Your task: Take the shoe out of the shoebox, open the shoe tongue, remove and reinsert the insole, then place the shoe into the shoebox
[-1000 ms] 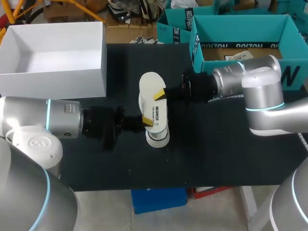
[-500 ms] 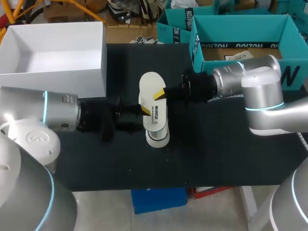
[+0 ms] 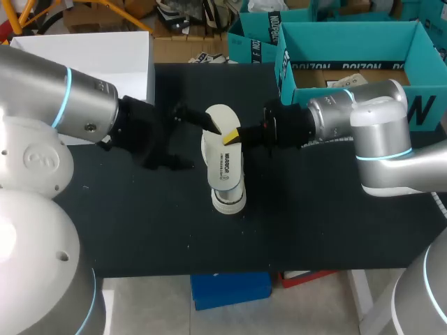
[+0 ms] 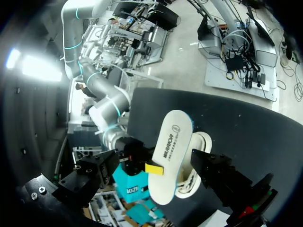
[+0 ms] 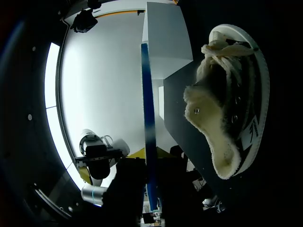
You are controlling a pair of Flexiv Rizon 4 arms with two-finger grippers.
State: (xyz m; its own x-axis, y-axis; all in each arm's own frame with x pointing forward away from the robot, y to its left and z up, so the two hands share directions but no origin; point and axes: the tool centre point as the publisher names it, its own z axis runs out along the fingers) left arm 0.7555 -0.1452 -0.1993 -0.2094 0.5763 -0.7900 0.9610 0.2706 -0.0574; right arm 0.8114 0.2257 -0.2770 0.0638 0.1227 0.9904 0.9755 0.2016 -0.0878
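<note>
Between the right gripper's fingers: the insole, pinched at one long edge and held just above the shoe. In the right wrist view the insole shows edge-on, running straight out ahead of that gripper, with the shoe beside it on the table, its opening and loose laces facing the camera.

Left gripper: fingers spread wide, one reaching over the insole and the other short of it, touching neither it nor the shoe as far as I can see. It holds nothing.

White shoebox: behind the left arm, well apart from the shoe.

Judgement: insole is out; the step in hand is putting it back.

Notes for doing it well:
- Steady the shoe first. It is loose on the table and will likely slide if pushed, so the left gripper should take the collar or tongue and keep the opening wide.
- Tip the insole's toe end down into the opening ahead of the right gripper, then feed it along the sole towards the toe.
- Keep it flat; an edge pinch may let it twist or fold.
- Release only once the heel end sits down inside.
</note>
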